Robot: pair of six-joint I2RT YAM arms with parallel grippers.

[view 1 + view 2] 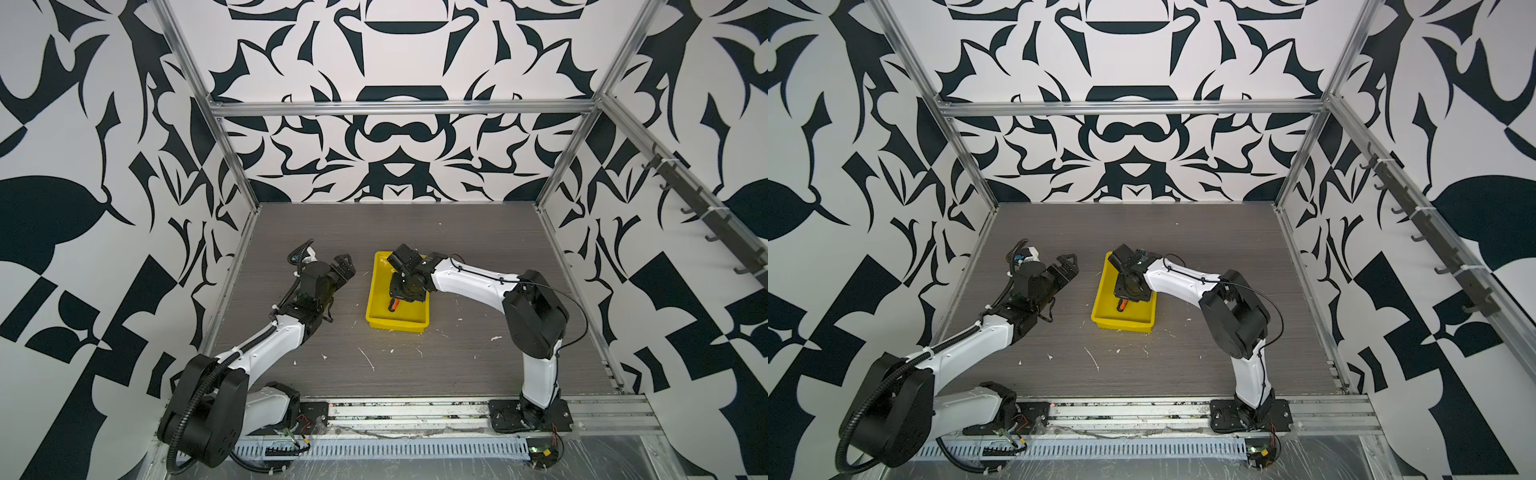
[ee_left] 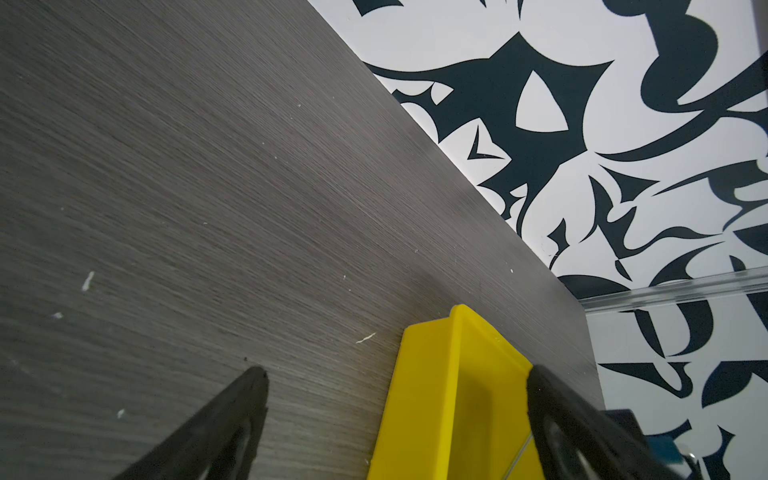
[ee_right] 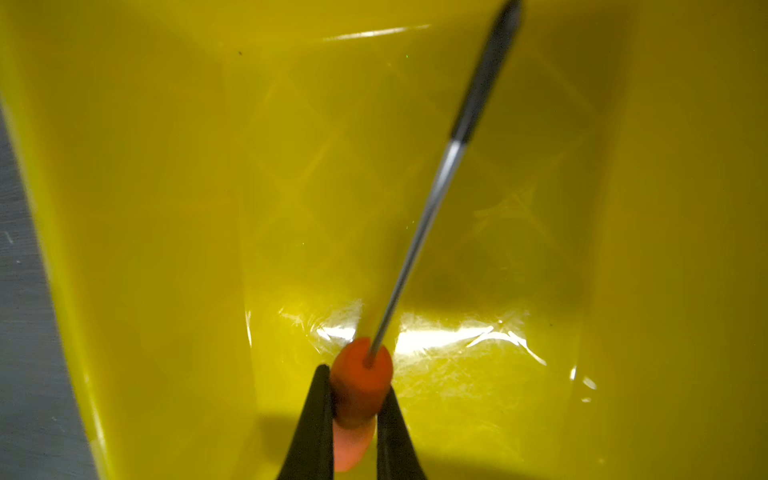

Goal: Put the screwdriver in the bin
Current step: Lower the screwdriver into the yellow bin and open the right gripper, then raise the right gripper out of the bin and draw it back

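While hanging low over the shallow, bright yellow plastic bin (image 1: 375, 291), pinches the small screwdriver with the round orange handle and thin metal shaft (image 3: 358, 372) in the black right gripper (image 3: 355, 380). Presses on the orange handle from both sides, one black finger (image 3: 316, 415) on each, with no gap left. Points the thin shaft away from the fingers, out over the shiny yellow floor of the bin. Ends in a dark, blurry tip. Cannot tell if that tip touches the floor. Casts a dark shadow on the yellow floor just under the handle.

In both top views, shows only a small orange and black bit of the screwdriver (image 1: 392, 305) (image 1: 1122, 306) under the right gripper, inside the bin walls, in the half nearer the arm bases. Rests the bin flat on the grey wood-look table (image 1: 457, 249), close to the middle.

Holds the black left gripper (image 1: 345, 266) up beside the bin, on its left side, near but not touching. Spreads its two fingers (image 2: 245, 399) wide apart. Shows one yellow corner of the bin (image 2: 428, 374) between those fingers in the left wrist view.

Has little white scraps (image 1: 366, 358) lying here and there on the table.
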